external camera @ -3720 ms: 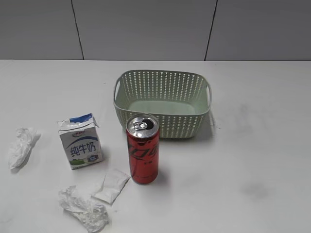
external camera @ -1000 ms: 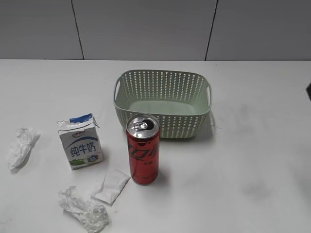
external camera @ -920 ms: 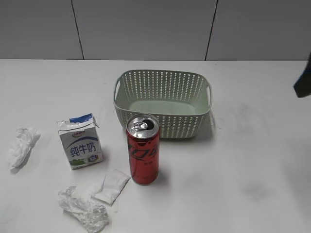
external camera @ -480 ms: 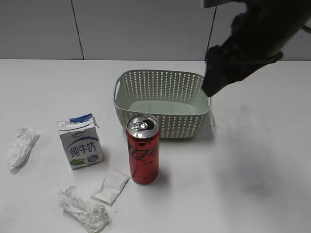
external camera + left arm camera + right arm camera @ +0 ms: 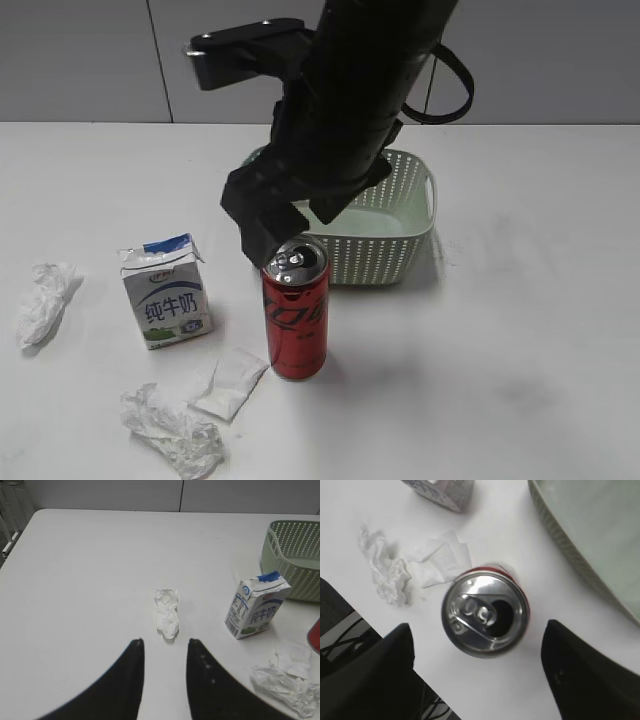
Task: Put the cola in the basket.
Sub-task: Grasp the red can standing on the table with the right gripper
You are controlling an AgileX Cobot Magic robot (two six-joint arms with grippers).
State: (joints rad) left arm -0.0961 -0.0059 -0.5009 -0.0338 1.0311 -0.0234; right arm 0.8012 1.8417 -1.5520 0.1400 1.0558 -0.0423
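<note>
The cola [image 5: 296, 325] is a tall red can with a silver top, standing upright in front of the basket [image 5: 385, 255], a pale green perforated basket. My right gripper [image 5: 280, 235] hangs open just above and behind the can's top, not touching it. In the right wrist view the can's top [image 5: 485, 612] lies between and below the open jaws [image 5: 477, 625], with the basket wall [image 5: 580, 540] at the upper right. My left gripper [image 5: 165, 641] is open and empty, far left over the table; the basket [image 5: 295, 555] and a red sliver of the can [image 5: 316, 635] show at the right edge.
A white-and-blue milk carton [image 5: 168, 292] stands left of the can. Crumpled tissues lie at the far left [image 5: 45, 300], front left [image 5: 175, 430], and one flat tissue [image 5: 232, 382] right beside the can's base. The right arm hangs over the basket's left half.
The right arm came in from the right edge, swung over the basket and now hangs above the can. The can, basket, carton and tissues have not moved.
</note>
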